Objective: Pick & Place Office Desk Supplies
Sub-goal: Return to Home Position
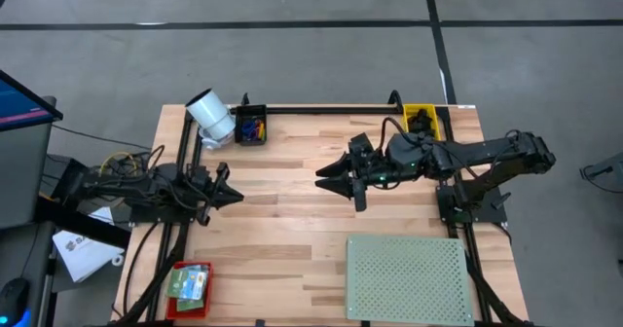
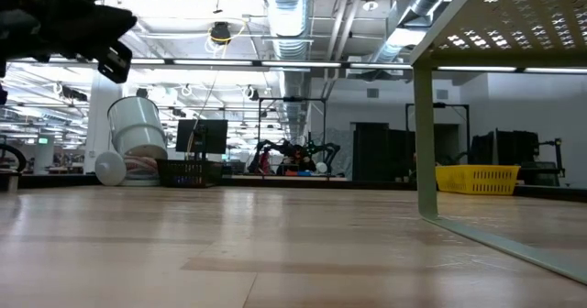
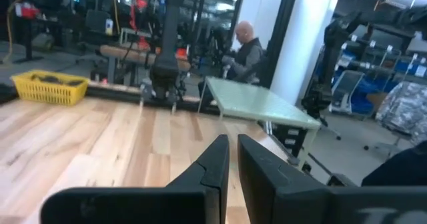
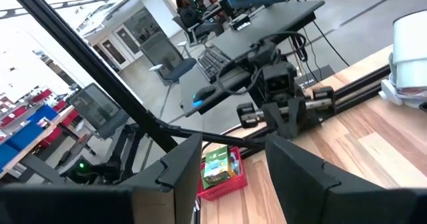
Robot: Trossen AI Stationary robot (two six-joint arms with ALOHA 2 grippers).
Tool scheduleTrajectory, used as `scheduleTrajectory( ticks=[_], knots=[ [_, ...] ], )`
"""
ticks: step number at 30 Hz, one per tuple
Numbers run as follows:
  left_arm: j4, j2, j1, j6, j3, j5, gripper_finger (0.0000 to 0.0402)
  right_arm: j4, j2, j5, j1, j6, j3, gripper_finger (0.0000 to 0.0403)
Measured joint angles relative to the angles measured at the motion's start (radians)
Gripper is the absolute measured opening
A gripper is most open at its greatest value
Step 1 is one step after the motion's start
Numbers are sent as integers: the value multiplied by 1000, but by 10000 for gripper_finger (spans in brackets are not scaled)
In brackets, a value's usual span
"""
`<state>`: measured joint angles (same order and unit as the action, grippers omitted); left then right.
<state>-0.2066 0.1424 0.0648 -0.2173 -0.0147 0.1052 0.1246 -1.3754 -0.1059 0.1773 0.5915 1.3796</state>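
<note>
Two green boxes (image 1: 190, 283) lie in a red basket (image 1: 173, 306) at the table's near left corner; the right wrist view shows them too (image 4: 217, 164). Small coloured supplies (image 1: 252, 127) sit in a black bin (image 1: 265, 114) at the far edge. My left gripper (image 1: 232, 194) hovers over the left part of the table and points level toward the right, shut and holding nothing (image 3: 232, 164). My right gripper (image 1: 328, 181) hangs higher over the table's middle and points left, open with nothing between its fingers (image 4: 233, 171).
A white cylinder (image 1: 210, 118) lies at the far left beside the black bin. A yellow bin (image 1: 421, 121) stands at the far right. A pale green perforated board (image 1: 409, 278) stands on legs at the near right. Bare wood lies between the grippers. People sit beyond the table.
</note>
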Motion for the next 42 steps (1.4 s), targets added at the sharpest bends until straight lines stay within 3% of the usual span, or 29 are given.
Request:
scheduleTrajectory(
  ticks=[10,17,23,30,32,35,37,39,42],
  knots=[
    [169,-143,0,11,0,6,26,-1,-8,0,2,-12,0,164],
    [191,-140,0,16,0,-47,26,-1,-8,0,6,-23,0,164],
    [204,-78,1,-163,-2,-86,26,8,-8,3,-6,-27,0,164],
    [196,-3,1,-198,-1,-96,26,74,-43,29,-50,-125,-1,164],
    [129,23,0,-436,2,-277,26,46,-75,112,-78,-168,-2,164],
    [-43,55,-9,-1045,1,-697,26,50,-101,266,-122,-220,-4,164],
    [-111,67,-11,-1322,0,-909,26,47,-114,332,-149,-262,1,164],
    [-149,80,-14,-1492,0,-1080,26,90,-110,367,-166,-311,-3,164],
    [-187,80,-14,-1577,0,-1215,26,118,-81,370,-177,-373,-3,164]
  ],
)
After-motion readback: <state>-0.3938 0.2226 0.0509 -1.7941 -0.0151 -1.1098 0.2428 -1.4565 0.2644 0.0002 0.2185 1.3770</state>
